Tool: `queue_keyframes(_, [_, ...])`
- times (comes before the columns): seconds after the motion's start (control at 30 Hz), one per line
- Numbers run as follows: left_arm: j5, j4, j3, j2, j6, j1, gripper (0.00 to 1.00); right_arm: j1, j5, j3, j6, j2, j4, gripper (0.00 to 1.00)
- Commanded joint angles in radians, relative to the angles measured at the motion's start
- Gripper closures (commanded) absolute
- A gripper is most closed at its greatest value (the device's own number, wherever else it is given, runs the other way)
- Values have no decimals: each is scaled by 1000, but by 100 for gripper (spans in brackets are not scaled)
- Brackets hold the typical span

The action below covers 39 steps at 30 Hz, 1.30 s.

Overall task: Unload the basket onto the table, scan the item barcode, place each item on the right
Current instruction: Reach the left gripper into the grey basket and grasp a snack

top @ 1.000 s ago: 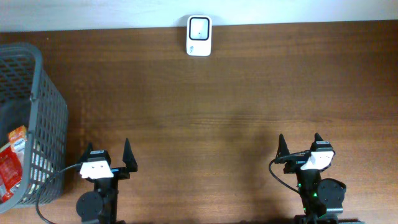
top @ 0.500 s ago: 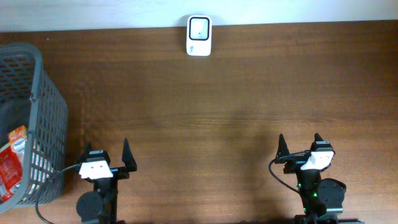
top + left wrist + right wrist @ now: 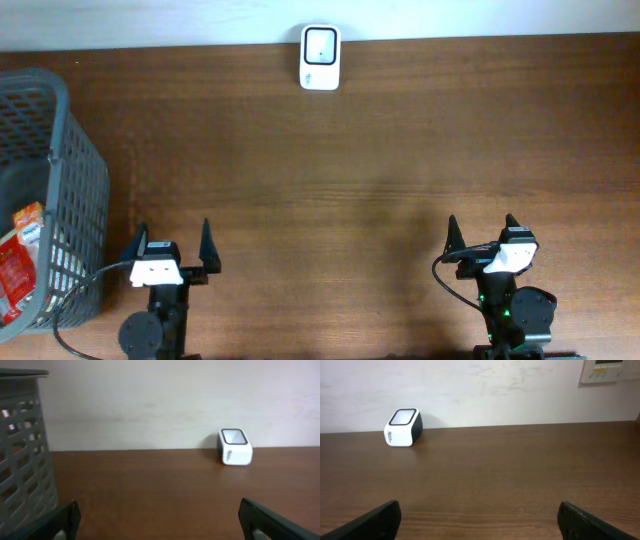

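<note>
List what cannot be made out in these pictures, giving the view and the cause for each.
- Red packet, overhead: lies in the basket, cut off by the left edge; no barcode readable.
- Scanner, all views: markings too small to read.
- Wall panel, right wrist view: cut by the top edge, blurred.

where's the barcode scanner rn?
Overhead: the white barcode scanner sits far across the table, against the wall, slightly left of centre, well right of the grey basket.
</note>
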<state>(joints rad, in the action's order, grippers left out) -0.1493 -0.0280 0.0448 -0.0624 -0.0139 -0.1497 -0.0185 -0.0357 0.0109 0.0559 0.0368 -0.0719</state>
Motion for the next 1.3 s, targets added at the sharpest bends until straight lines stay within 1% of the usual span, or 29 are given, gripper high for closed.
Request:
queue_keyframes(0.0, [-77, -8, 111, -121, -71, -4, 1, 6, -12, -5, 4, 0, -3, 1])
queue_keyframes(0.07, [-104, -8, 193, -223, -71, -4, 1, 6, -12, -5, 4, 0, -3, 1])
queue_keyframes(0.17, [-200, 16, 337, -386, -117, -4, 1, 6, -12, -5, 4, 0, -3, 1])
queue_keyframes(0.3, [-301, 100, 609, -655, -116, -4, 1, 6, -12, -5, 4, 0, -3, 1])
queue_keyframes(0.37, [-344, 206, 792, -799, -116, -3, 1, 6, -12, -5, 3, 0, -3, 2])
queue_keyframes(0.47, [-370, 442, 1099, -1010, -116, -3, 1, 6, -12, -5, 4, 0, -3, 1])
queue_keyframes(0.53, [-351, 638, 1328, -1156, -130, -4, 1, 6, -12, -5, 4, 0, -3, 1])
queue_keyframes(0.57, [-341, 750, 1455, -1233, -166, -4, 1, 6, -12, -5, 3, 0, -3, 1])
queue_keyframes(0.6, [-327, 831, 1556, -1289, -187, -4, 1, 6, -12, -5, 4, 0, -3, 1])
queue_keyframes(0.63, [-315, 888, 1631, -1331, -194, -4, 1, 6, -12, -5, 4, 0, -3, 1])
queue_keyframes(0.67, [-293, 969, 1750, -1391, -194, -4, 1, 6, -12, -5, 3, 0, -3, 1])
queue_keyframes(0.73, [-222, 1051, 1916, -1474, -194, -4, 1, 6, -12, -5, 4, 0, -3, 1])
queue_keyframes(0.8, [-209, 1058, 1971, -1501, -193, -4, 1, 6, -12, -5, 3, 0, -3, 1])
queue_keyframes(0.93, [-197, 1058, 1978, -1504, -199, -4, 1, 6, -12, -5, 4, 0, -3, 1])
queue_keyframes(1.0, [-95, 1056, 1978, -1501, -211, -8, 1, 6, -12, -5, 3, 0, -3, 2])
queue_keyframes(1.03, [-4, 1061, 1978, -1502, -146, -18, 1, 6, -12, -5, 4, 0, -3, 1])
queue_keyframes(1.07, [142, 1075, 1978, -1504, 15, -53, 1, 6, -12, -5, 4, 0, -3, 1])
queue_keyframes(1.1, [193, 1087, 1978, -1505, 94, -80, 1, 6, -12, -5, 4, 0, -3, 1])
queue_keyframes(1.17, [217, 1106, 1978, -1506, 196, -153, 1, 6, -12, -5, 4, 0, -3, 1])
queue_keyframes(1.27, [237, 1127, 1968, -1508, 277, -285, 1, 6, -12, -5, 4, 0, -3, 1])
